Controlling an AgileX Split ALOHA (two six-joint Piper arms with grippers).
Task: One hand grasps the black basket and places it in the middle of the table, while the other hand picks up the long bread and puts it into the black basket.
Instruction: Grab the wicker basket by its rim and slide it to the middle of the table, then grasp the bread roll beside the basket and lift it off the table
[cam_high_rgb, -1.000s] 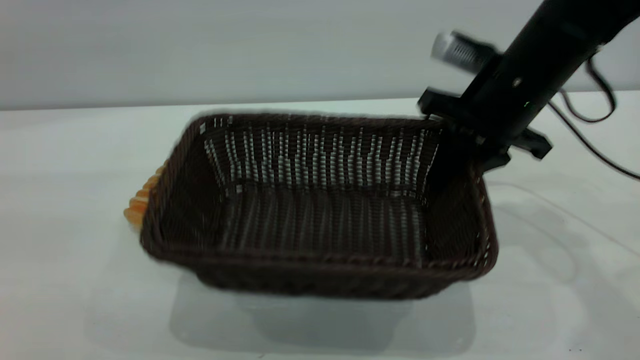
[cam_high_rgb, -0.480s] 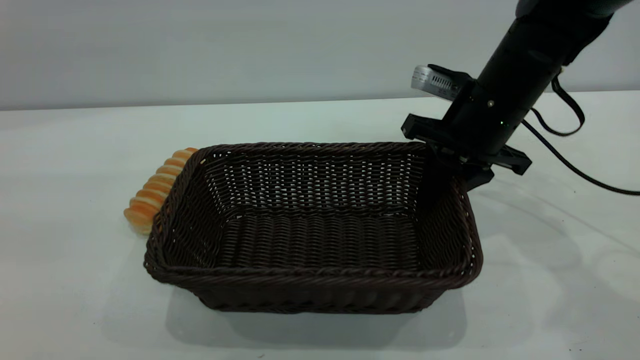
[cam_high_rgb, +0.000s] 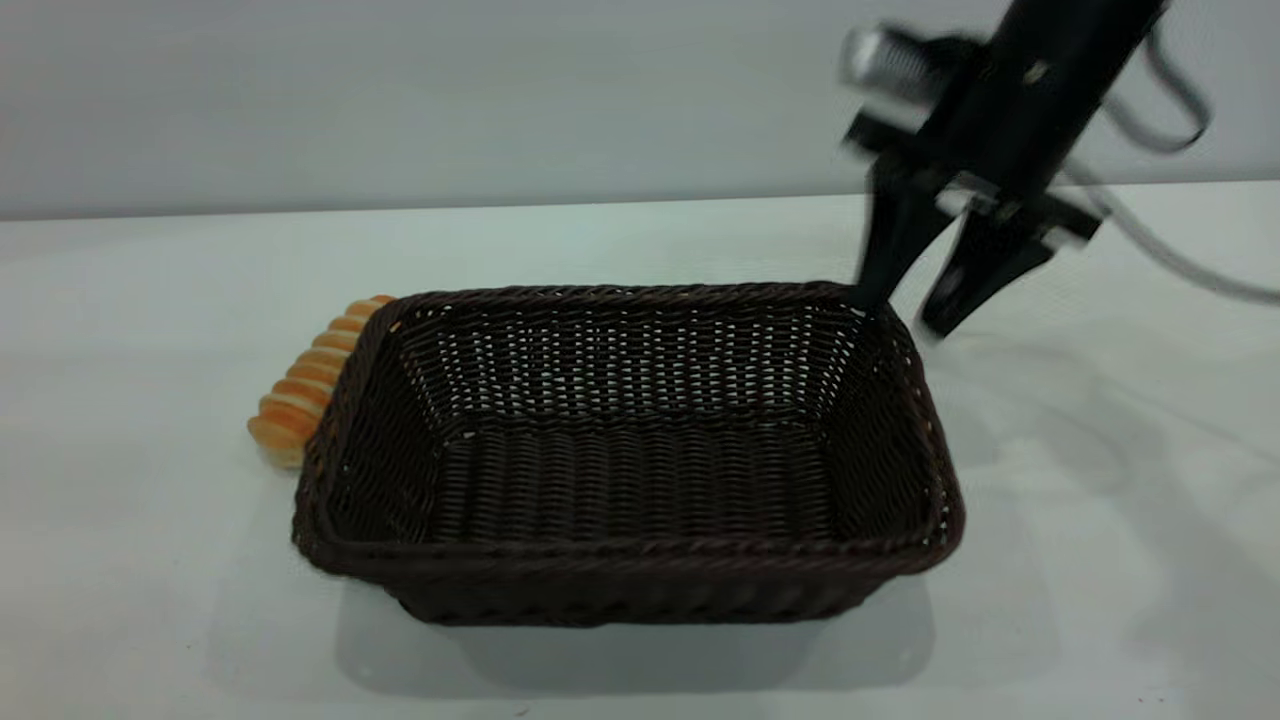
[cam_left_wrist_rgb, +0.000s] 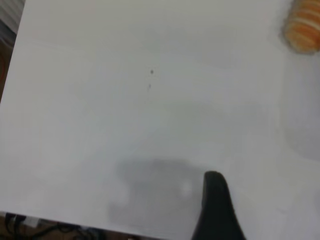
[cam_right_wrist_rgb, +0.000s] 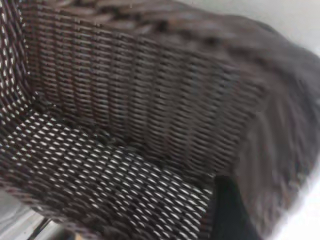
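Observation:
The black basket (cam_high_rgb: 620, 560) stands on the white table (cam_high_rgb: 140, 580) near the middle, and its inside wall fills the right wrist view (cam_right_wrist_rgb: 150, 95). The long bread (cam_high_rgb: 298, 388) lies on the table against the basket's left outer wall, partly hidden by it; one end shows in the left wrist view (cam_left_wrist_rgb: 303, 26). My right gripper (cam_high_rgb: 903, 312) is open and empty, just above the basket's far right corner, one finger (cam_right_wrist_rgb: 226, 210) over the rim. My left gripper is outside the exterior view; one finger (cam_left_wrist_rgb: 216, 210) hangs over bare table, away from the bread, with nothing between its jaws.
The right arm's black cable (cam_high_rgb: 1180, 255) trails over the table at the right. The table's edge (cam_left_wrist_rgb: 60, 216) with clutter beyond it shows in the left wrist view. Bare table lies left of and in front of the basket.
The basket came down from a lifted tilt and now rests flat. My right gripper let go of its far right rim, opened, and rose up clear of it. The bread has not moved.

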